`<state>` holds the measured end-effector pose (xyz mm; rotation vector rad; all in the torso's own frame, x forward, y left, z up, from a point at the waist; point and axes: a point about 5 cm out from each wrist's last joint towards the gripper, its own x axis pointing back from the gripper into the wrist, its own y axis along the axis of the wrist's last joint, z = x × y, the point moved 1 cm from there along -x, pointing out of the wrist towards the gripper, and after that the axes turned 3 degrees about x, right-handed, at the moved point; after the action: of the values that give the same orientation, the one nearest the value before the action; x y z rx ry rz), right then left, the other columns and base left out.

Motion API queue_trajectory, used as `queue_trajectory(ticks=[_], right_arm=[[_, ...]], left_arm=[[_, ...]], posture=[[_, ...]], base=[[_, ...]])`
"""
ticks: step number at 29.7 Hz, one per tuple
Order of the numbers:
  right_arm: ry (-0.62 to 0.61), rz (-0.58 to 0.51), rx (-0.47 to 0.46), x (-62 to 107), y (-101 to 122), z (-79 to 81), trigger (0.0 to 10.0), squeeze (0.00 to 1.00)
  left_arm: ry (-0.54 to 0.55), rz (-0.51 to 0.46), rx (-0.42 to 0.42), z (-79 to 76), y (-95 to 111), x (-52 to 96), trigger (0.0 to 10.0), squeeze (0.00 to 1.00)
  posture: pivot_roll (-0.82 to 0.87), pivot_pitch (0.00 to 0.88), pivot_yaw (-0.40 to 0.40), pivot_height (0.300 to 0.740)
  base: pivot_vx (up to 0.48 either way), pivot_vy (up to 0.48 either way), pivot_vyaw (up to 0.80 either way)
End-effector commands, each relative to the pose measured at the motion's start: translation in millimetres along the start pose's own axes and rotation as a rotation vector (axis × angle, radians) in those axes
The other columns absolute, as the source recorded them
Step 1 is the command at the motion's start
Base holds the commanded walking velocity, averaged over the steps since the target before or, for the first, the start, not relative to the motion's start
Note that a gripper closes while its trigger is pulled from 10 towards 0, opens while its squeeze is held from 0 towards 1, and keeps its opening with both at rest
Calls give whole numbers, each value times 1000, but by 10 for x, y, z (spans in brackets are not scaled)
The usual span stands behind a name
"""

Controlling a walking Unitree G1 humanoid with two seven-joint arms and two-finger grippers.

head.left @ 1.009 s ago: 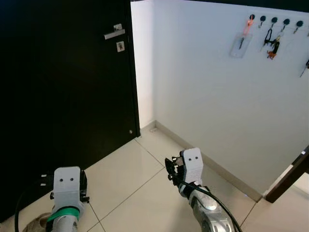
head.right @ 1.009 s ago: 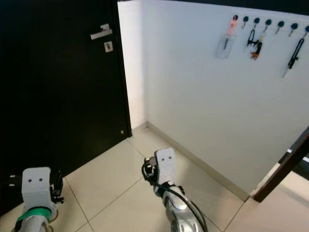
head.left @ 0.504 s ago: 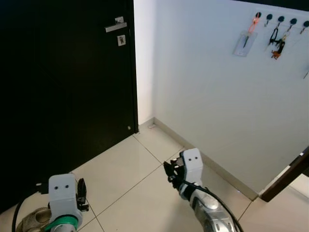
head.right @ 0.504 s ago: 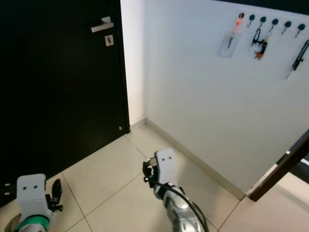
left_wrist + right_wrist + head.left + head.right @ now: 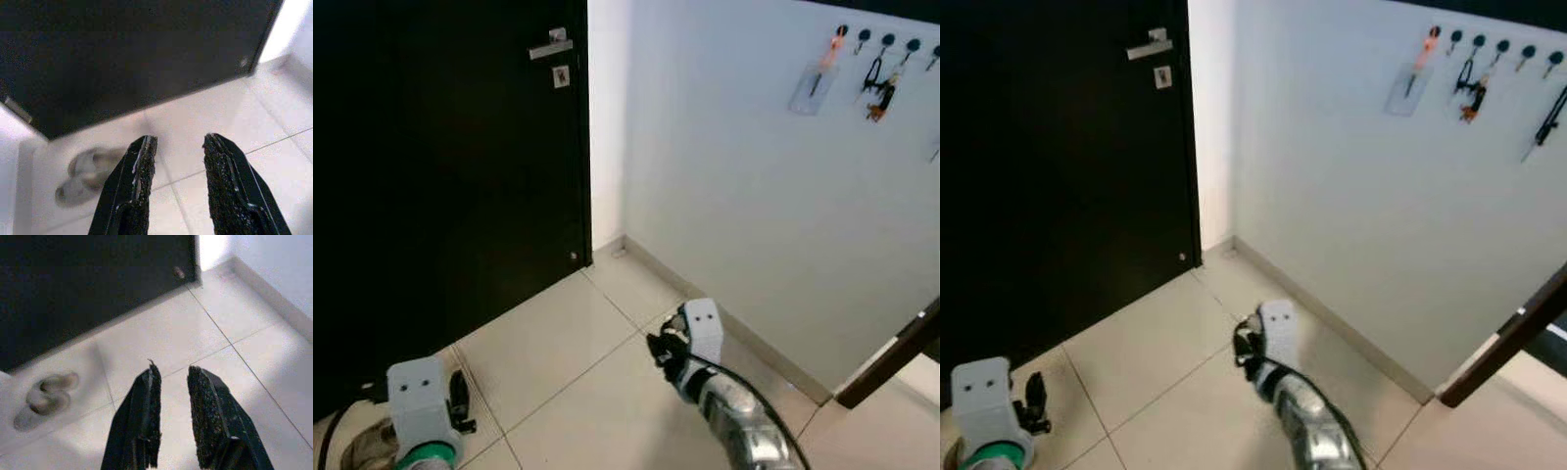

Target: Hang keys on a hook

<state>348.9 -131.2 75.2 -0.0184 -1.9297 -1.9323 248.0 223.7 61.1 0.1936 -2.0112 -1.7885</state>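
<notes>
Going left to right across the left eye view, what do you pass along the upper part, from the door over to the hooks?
Black door → silver door handle → white wall corner → clear pouch on an orange strap → dark bunch of keys.

Bare tiled floor (image 5: 568, 362) lies open; slippers (image 5: 85, 174) sit beside the door (image 5: 440, 166)

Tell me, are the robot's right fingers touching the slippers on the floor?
Apart. The right wrist view shows the right gripper held above the pale tiles, while the slippers lie off to one side near the black door, with bare floor between.
</notes>
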Motion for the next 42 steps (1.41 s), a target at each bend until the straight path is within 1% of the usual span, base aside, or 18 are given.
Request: queue_trajectory(ticks=[1,2,3,4,5,6,9,10,12,15,16,17,18,19,25,27,33,42], right_arm=[[-38,123,32,58,-368,-79,10000,0],[-56,210,146,129,-623,-127,10000,0],[-56,210,146,129,-623,-127,10000,0],[-63,244,185,172,-732,-142,10000,0],[-76,275,188,213,-825,-154,10000,0],[-72,338,219,292,-997,-141,10000,0],[-65,358,237,316,-1048,-130,10000,0],[-53,387,257,353,-1121,-115,10000,0],[-44,443,245,385,-1202,-111,10000,0],[-54,443,222,378,-1203,-118,10000,0],[-54,443,218,369,-1196,-122,10000,0],[-54,443,218,369,-1196,-122,10000,0],[-55,441,220,365,-1192,-130,10000,0],[-50,445,227,363,-1200,-132,10000,0],[-46,469,242,390,-1255,-144,10000,0],[-45,475,242,408,-1277,-156,10000,0],[-52,478,238,424,-1295,-175,10000,0],[-57,504,225,441,-1329,-185,10000,0]], left_arm=[[-11,143,-3,108,-342,7,10000,0],[-47,239,-42,119,-611,5,10000,0],[-47,239,-42,119,-611,5,10000,0],[-58,271,-93,124,-728,20,10000,0],[-67,312,-122,121,-841,49,10000,0],[-96,378,-156,104,-999,113,10000,0],[-106,402,-153,99,-1038,132,10000,0],[-80,403,-123,130,-1037,131,10000,0],[-18,412,-60,195,-1046,125,10000,0],[-7,445,-61,238,-1100,130,10000,0],[-6,514,-83,281,-1204,165,10000,0],[-6,514,-83,281,-1204,165,10000,0],[-16,576,-130,320,-1306,211,10000,0],[-31,607,-148,337,-1374,234,10000,0],[-54,569,-153,322,-1380,202,10000,0],[-64,546,-120,302,-1355,188,10000,0],[-61,540,-110,304,-1348,172,10000,0],[-105,517,-111,234,-1333,132,10000,0]], posture=[[-83,128,87,740],[-76,126,85,740],[-76,126,85,740],[-76,126,85,740],[-76,126,85,740],[-83,120,90,740],[-83,120,90,740],[-83,120,90,740],[-73,119,88,740],[-79,119,85,740],[-79,119,85,740],[-79,119,85,740],[-84,116,78,740],[-84,116,78,740],[-84,114,78,740],[-84,114,78,740],[-84,107,73,740],[-93,92,79,740]], base=[[0,0,0],[0,0,0],[0,0,0],[0,0,0],[0,0,0],[0,0,0],[0,0,0],[0,0,0],[0,0,0],[0,0,0],[0,0,0],[0,0,0],[0,0,0],[0,0,0],[0,0,0],[0,0,0],[0,0,0],[0,0,0]])
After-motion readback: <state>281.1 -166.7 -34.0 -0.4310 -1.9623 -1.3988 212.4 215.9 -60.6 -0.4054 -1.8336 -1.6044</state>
